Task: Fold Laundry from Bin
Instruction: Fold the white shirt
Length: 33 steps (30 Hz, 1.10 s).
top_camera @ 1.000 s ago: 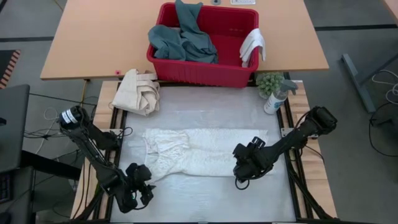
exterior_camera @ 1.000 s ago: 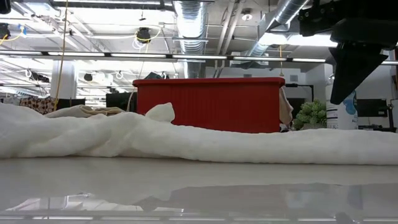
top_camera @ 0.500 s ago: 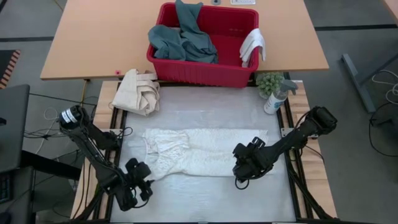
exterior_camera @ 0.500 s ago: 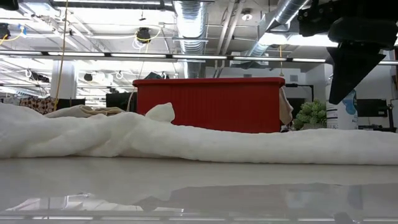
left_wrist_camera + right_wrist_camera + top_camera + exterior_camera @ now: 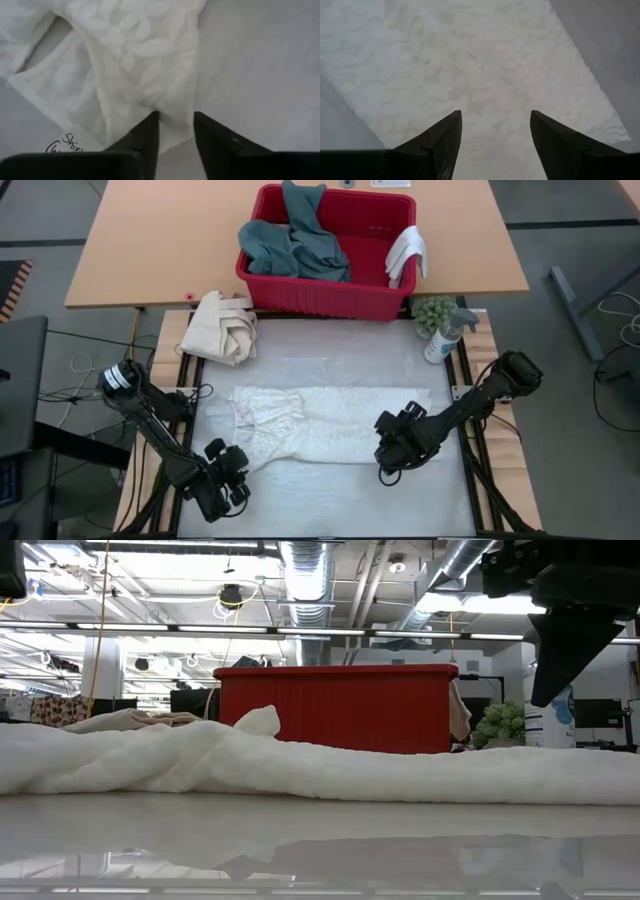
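A white textured shirt (image 5: 330, 425) lies spread across the middle of the table (image 5: 330, 490). My left gripper (image 5: 174, 127) is down at the shirt's near left corner (image 5: 240, 460), its fingers close together with cloth between them. My right gripper (image 5: 492, 145) hovers open above the shirt's right near part (image 5: 392, 448), clear of it in the low view (image 5: 560, 650). The red bin (image 5: 320, 298) stands at the far edge. It holds a teal-green garment (image 5: 295, 245), and a small white cloth (image 5: 405, 255) hangs over its right rim. My left gripper has a narrow tongue of the shirt's near left corner (image 5: 172, 112) between its two fingers (image 5: 147, 132), and the cloth fills the gap from one finger to the other. The fingers slant down from the table's near left side. The shirt lies on the table, slack.
A cream canvas bundle (image 5: 222, 327) lies at the table's far left, beside the bin. A spray bottle (image 5: 445, 338) and a small green plant (image 5: 433, 312) stand at the far right. Bare table shows along the near edge, in front of the shirt.
My left gripper has sunk toward the shirt's near left corner. The shirt and my right gripper have stayed where they were.
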Motion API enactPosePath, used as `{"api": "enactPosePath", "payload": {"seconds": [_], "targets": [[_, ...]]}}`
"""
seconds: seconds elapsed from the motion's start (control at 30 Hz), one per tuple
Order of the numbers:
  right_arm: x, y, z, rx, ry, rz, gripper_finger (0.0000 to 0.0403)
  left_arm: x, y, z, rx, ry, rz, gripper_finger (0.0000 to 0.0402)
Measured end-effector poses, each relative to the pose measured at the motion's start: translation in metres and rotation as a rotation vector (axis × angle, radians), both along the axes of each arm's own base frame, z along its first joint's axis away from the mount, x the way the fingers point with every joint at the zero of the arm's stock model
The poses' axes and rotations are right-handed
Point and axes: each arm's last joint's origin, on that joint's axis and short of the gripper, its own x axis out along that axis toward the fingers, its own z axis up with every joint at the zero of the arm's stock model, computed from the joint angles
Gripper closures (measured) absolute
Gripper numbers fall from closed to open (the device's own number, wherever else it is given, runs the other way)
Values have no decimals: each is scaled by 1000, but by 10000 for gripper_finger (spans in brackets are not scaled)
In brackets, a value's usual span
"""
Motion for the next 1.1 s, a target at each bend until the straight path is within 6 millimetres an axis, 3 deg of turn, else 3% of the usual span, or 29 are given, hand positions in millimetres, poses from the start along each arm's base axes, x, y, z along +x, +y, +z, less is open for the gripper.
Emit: {"api": "enactPosePath", "payload": {"seconds": [0.17,0.3,0.43,0.67,0.87,1.1], "targets": [[1,1,-1,13,-23,-35,144,2,1,0,-1,-7,12,390],[6,4,-6,25,-39,-35,173,2,1,0,-12,-12,34,399],[8,7,-9,44,-44,-28,236,2,1,0,-18,-15,45,401],[5,8,-9,50,-12,-20,385,3,0,8,-4,0,37,401],[4,12,-10,73,-5,-17,387,5,-3,24,45,36,-5,401],[-3,17,-25,122,-6,-18,388,2,-1,25,63,88,-9,401]]}}
